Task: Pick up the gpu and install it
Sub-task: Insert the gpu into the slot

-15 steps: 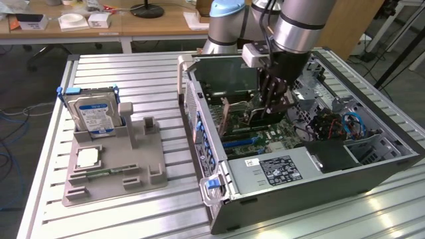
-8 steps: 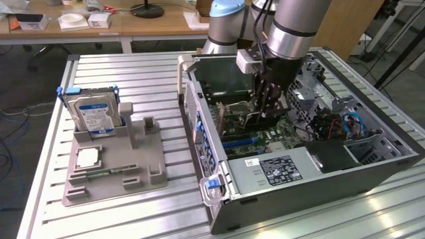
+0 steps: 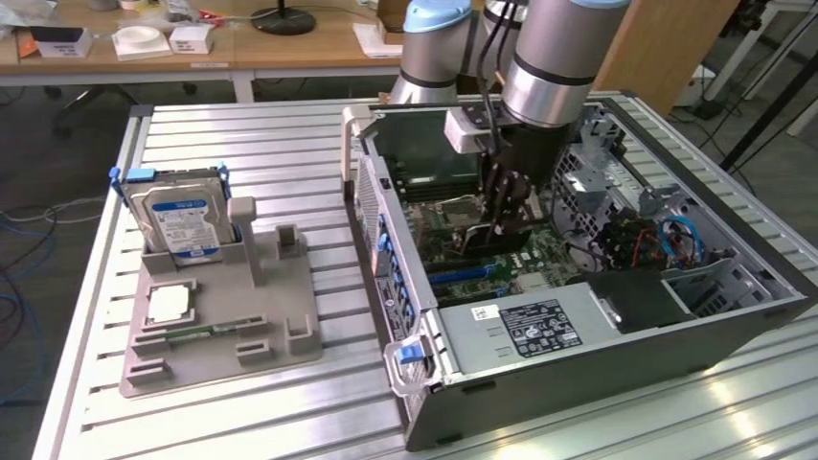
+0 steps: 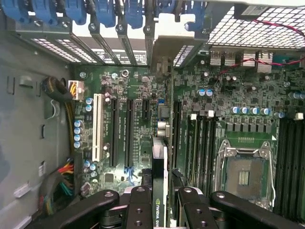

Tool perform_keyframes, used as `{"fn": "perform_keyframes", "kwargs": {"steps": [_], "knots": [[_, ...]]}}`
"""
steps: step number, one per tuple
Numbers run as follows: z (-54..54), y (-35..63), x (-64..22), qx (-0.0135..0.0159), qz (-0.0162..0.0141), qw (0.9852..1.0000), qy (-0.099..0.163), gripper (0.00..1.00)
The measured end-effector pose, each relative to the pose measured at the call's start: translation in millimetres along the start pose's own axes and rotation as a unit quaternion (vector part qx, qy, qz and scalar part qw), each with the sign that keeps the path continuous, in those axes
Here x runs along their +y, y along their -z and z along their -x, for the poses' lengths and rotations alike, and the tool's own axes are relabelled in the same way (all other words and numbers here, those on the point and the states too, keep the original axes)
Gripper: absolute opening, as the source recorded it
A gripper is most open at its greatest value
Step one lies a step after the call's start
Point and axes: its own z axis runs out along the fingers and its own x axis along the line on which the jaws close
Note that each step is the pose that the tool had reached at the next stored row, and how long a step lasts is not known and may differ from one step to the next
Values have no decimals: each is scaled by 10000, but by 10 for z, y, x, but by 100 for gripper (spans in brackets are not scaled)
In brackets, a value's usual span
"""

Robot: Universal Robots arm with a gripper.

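The gripper (image 4: 159, 202) was down inside the open computer case (image 3: 601, 369), its fingers (image 4: 139, 207) letting go of the gpu (image 4: 160, 164). The card stood on edge between them, close over the motherboard (image 4: 138, 119) and in line with the long expansion slots, beside the CPU socket (image 4: 244, 174). Whether its lower edge touched a slot could not be told. The case lay along the table's (image 3: 256, 144) edge at the exterior view's right. A grey fixture (image 3: 243, 335) holding the hard drive (image 3: 186, 216) stood well apart, by the opposite edge.
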Motion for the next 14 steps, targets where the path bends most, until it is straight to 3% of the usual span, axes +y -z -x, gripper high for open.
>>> {"fn": "perform_keyframes", "kwargs": {"steps": [14], "knots": [[12, -86, 36, 16, 1, 10000, 0, 26]]}}
